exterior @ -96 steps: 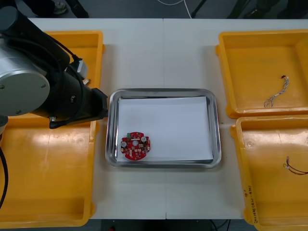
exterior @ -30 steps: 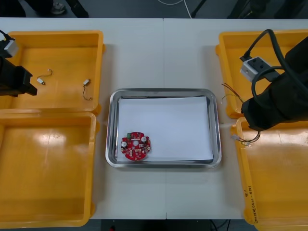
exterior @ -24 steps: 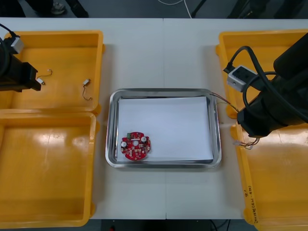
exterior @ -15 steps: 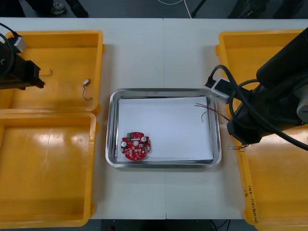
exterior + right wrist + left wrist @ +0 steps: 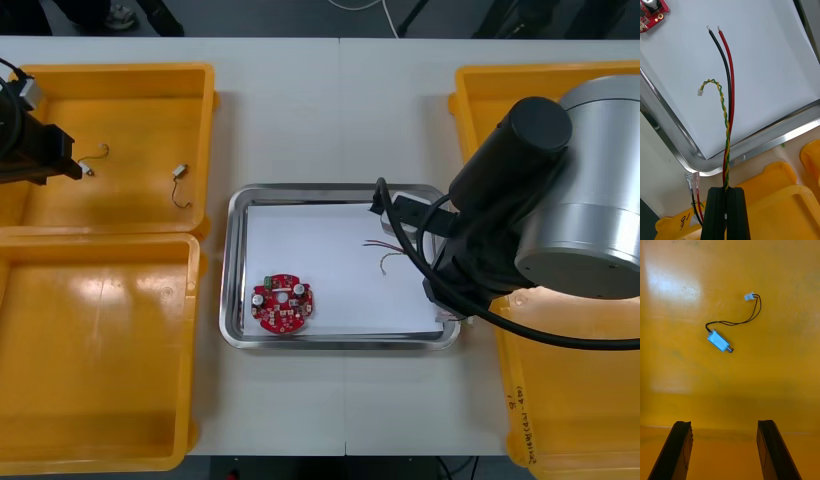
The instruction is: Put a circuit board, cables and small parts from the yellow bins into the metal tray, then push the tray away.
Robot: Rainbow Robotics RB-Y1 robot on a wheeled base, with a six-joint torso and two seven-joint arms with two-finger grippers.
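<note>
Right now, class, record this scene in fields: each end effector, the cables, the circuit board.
right end effector: shut on cables, at the metal tray's right near corner
left end effector: open, above a small metal part in the far left yellow bin
circuit board: in the tray, near left corner
cables' free ends: over the tray's white inside

Left gripper fingers stand apart above the yellow bin floor; a small metal part lies beyond them.
</note>
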